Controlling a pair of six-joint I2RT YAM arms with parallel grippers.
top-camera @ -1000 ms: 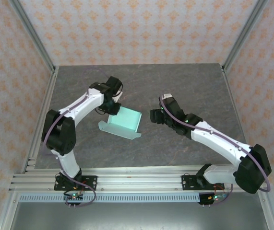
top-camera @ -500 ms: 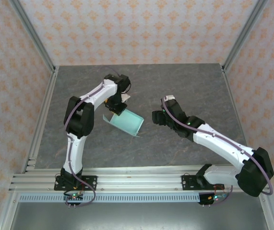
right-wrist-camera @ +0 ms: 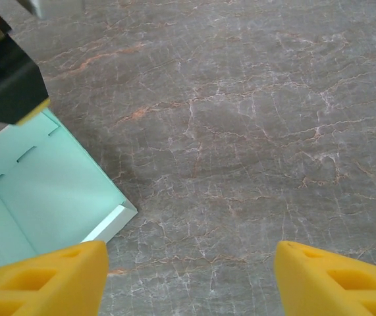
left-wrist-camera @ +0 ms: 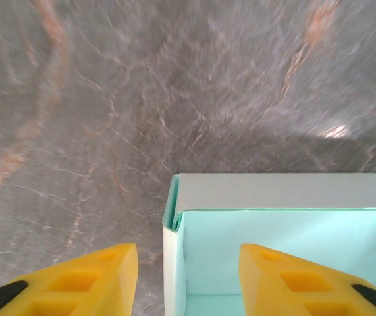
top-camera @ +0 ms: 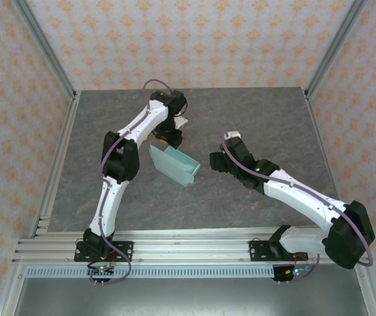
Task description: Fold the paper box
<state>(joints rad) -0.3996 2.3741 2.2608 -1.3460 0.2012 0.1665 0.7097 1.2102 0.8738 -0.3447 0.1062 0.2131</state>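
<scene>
Paper box (top-camera: 174,164) lies on the tabletop (top-camera: 260,118), long axis running far-left to near-right. Left hand (left-wrist-camera: 186,250), spread, straddles its far-left wall without pinching. Right hand (right-wrist-camera: 189,253), spread and empty, sits just beside the opposite end.

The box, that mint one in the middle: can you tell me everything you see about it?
The box is thin, pale mint card, folded partway into an open tray with raised walls and a lid flap standing open. One panel has small slits. It lies near the middle of the grey table. The left pincer stands open astride one end wall, not squeezing it.
</scene>
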